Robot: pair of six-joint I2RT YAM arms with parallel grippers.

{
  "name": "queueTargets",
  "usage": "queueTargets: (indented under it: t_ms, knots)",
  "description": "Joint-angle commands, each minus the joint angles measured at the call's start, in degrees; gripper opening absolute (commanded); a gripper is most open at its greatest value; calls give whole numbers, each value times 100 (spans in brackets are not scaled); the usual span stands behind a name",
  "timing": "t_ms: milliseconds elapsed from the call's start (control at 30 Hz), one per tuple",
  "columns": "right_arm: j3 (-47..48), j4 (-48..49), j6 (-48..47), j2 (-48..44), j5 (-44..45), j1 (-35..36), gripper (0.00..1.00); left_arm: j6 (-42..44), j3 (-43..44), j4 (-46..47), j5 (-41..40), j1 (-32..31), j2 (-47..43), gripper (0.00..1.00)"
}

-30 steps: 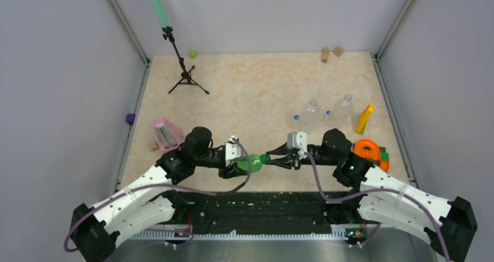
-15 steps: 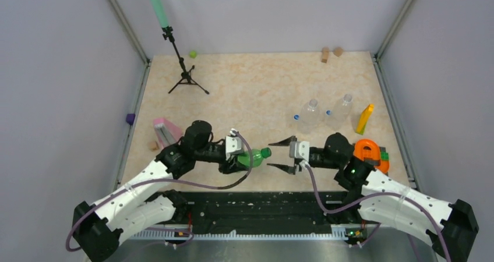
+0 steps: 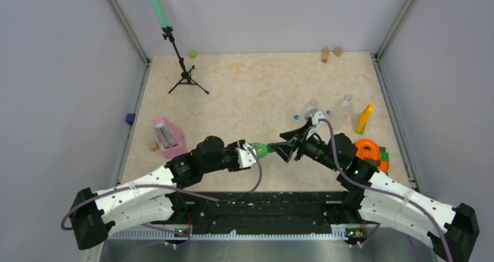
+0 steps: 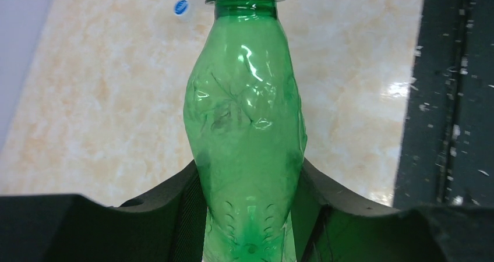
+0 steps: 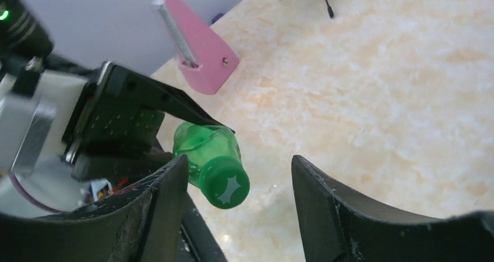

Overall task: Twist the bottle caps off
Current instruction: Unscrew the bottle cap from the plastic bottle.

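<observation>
My left gripper [image 4: 247,180] is shut on the lower body of the translucent green bottle [image 4: 247,99], held level above the table's near edge [image 3: 260,150]. The dark green cap [image 5: 226,185] is still on the neck. My right gripper [image 5: 240,160] is open around that cap, which sits nearer the left finger [image 5: 169,186], with a wide gap to the right finger. From above, the right gripper [image 3: 279,148] meets the bottle's neck. Two clear bottles [image 3: 311,112] [image 3: 342,108] stand behind it without caps. A loose blue cap [image 3: 296,117] lies beside them on the table [image 4: 181,6].
A pink wedge block [image 3: 168,135] lies left of my left arm. A yellow block [image 3: 364,119] and an orange object [image 3: 367,150] sit at the right. A black tripod [image 3: 185,75], a lime-green lump [image 3: 193,54] and wooden blocks [image 3: 331,53] stand at the back.
My right gripper opened off the green cap, drew back, then swung round and came over the cap again, still open. My left arm carried the bottle toward the back.
</observation>
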Motion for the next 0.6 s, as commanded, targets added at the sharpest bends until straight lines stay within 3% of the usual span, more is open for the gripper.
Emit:
queueTargets:
  t_ms: [0, 200, 567]
  knots:
    - [260, -322, 2053, 266, 1067, 42, 62, 439, -309, 1129, -1591, -305, -269, 0]
    - [-220, 777, 3000, 619, 821, 32, 56, 673, -447, 1216, -1660, -450, -424, 0]
    - [-249, 1216, 3027, 847, 396, -42, 46, 669, -360, 1013, -1526, -472, -324, 0]
